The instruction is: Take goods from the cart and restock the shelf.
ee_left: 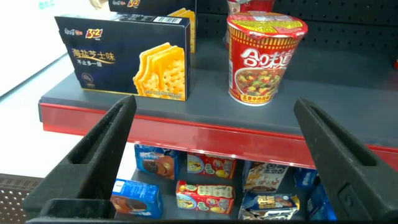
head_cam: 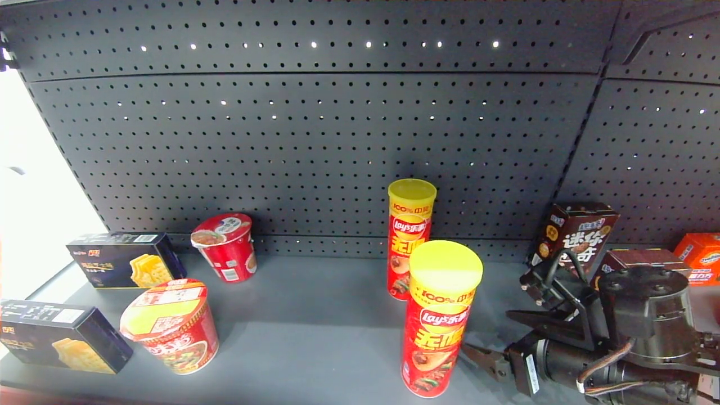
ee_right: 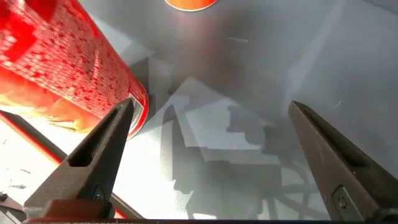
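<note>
Two red chip cans with yellow lids stand upright on the grey shelf point(head_cam: 315, 326). One chip can point(head_cam: 412, 239) is near the pegboard, the other can point(head_cam: 441, 318) stands in front of it near the shelf's edge. My right gripper point(head_cam: 488, 332) is open just to the right of the front can, apart from it. In the right wrist view the gripper point(ee_right: 211, 106) has nothing between its fingers, and the front can point(ee_right: 68, 62) lies just outside one finger. My left gripper point(ee_left: 214, 102) is open and empty, in front of the shelf's red edge point(ee_left: 205, 127).
Two noodle cups point(head_cam: 171, 326) point(head_cam: 225, 246) and two dark cracker boxes point(head_cam: 126, 260) point(head_cam: 62, 336) occupy the shelf's left part. A brown box point(head_cam: 574, 233) and an orange box point(head_cam: 700, 256) stand at the right. Bare shelf lies between cups and cans. A lower shelf point(ee_left: 205, 193) holds several packs.
</note>
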Motion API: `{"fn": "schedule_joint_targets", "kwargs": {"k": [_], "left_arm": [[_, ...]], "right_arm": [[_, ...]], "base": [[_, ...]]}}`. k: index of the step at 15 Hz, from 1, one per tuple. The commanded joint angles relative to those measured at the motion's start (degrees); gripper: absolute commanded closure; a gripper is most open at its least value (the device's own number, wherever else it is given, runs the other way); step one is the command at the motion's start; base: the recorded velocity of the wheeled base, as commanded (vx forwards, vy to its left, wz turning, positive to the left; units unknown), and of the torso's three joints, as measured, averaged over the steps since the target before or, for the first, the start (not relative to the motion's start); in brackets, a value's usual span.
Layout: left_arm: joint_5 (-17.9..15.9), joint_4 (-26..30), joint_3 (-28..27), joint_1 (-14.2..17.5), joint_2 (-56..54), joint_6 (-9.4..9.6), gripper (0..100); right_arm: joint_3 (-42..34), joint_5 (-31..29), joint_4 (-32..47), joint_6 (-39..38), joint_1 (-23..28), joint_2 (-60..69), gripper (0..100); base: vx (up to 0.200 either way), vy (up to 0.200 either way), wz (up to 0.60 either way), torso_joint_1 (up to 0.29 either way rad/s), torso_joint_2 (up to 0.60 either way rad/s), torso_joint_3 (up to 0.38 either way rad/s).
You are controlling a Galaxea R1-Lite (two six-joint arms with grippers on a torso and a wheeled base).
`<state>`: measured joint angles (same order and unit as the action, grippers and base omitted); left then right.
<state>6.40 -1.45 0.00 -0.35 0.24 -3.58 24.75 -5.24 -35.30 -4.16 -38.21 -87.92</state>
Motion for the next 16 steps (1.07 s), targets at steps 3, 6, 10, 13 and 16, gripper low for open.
{"fn": "schedule_joint_targets", "kwargs": {"k": [3, 6, 10, 13, 16], "left_arm": [[0.02, -0.04, 0.0, 0.0, 0.11, -0.02, 0], [0.02, -0.04, 0.0, 0.0, 0.11, -0.02, 0], [0.02, -0.04, 0.0, 0.0, 0.02, -0.02, 0], [0.02, -0.04, 0.0, 0.0, 0.11, -0.02, 0], [0.02, -0.04, 0.0, 0.0, 0.11, -0.02, 0]], "right_arm": [[0.57, 0.14, -0.03, 0.03, -0.91, 0.2, 0], [0.83, 0.14, -0.03, 0.03, -1.61, -0.06, 0], [1.09, 0.41, -0.12, 0.11, -1.78, -0.68, 0], [1.71, 0.76, -0.2, 0.2, -2.75, -1.47, 0], [2.59, 0.76, -0.2, 0.2, -2.84, -2.43, 0]], "base": [[0.0, 0.0, 0.0, 0.0, 0.0, 0.0], [0.0, 0.0, 0.0, 0.0, 0.0, 0.0], [0.0, 0.0, 0.0, 0.0, 0.0, 0.0], [0.0, 0.0, 0.0, 0.0, 0.0, 0.0], [0.0, 0.0, 0.0, 0.0, 0.0, 0.0]]}}
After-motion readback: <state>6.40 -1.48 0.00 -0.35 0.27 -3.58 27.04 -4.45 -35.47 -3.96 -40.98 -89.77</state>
